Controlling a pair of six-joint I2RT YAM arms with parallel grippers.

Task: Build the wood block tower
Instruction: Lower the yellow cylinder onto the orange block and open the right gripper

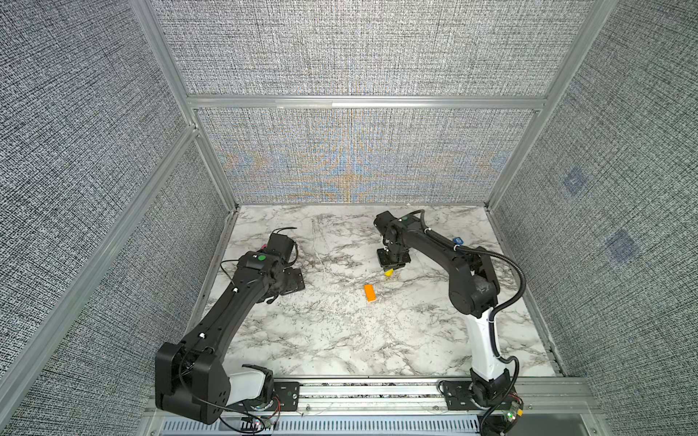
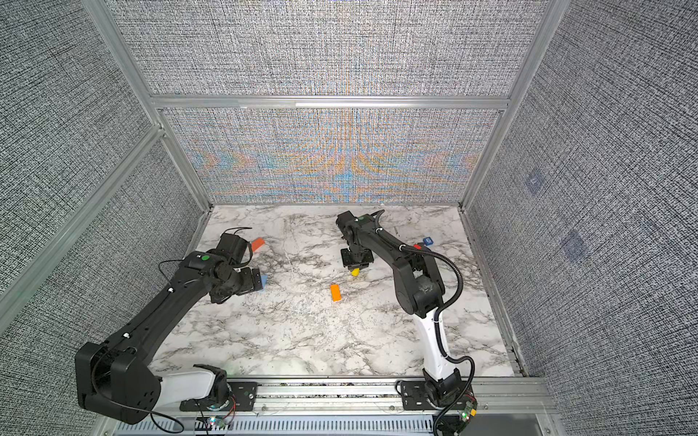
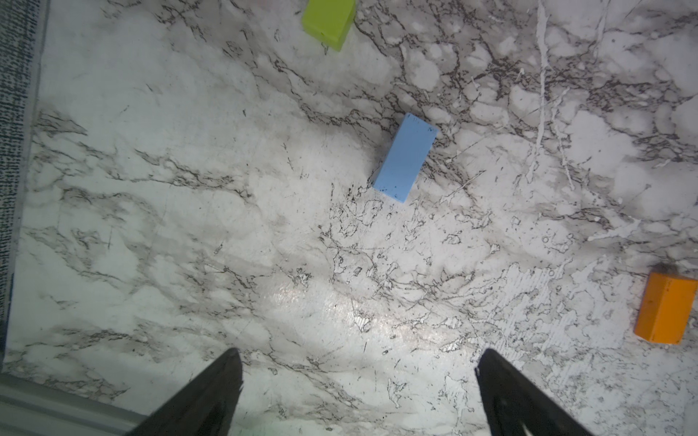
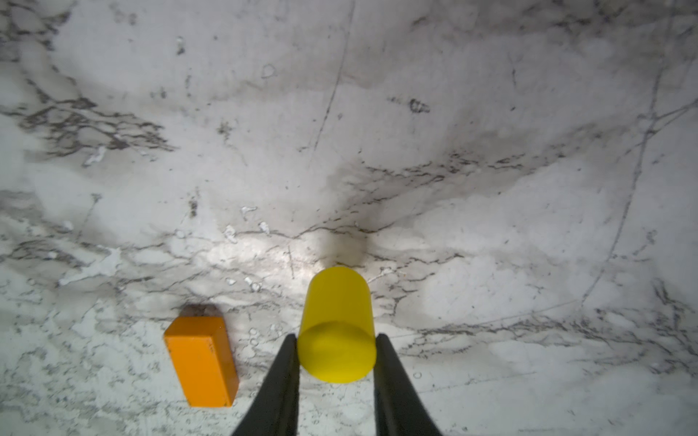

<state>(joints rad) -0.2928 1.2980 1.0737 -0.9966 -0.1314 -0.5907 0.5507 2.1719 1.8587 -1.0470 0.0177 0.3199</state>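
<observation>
The wood block tower is out of view; the blocks that show lie apart on the marble table [image 1: 340, 339]. My right gripper [image 4: 335, 336] is shut on a yellow cylinder [image 4: 336, 302], held upright over the table's middle [image 1: 388, 272]. I cannot tell whether its lower end touches the table. An orange block [image 4: 202, 360] lies flat just beside it [image 1: 370, 293]. My left gripper [image 3: 360, 353] is open and holds nothing, above bare marble. A light blue block [image 3: 406, 157] lies ahead of it, and a yellow-green block [image 3: 329, 20] farther off.
A red-orange slab [image 2: 258, 244] lies behind the left wrist. A small blue block with a number [image 2: 428, 241] and a red block [image 2: 417, 246] sit behind the right arm. Grey walls close in the table on three sides.
</observation>
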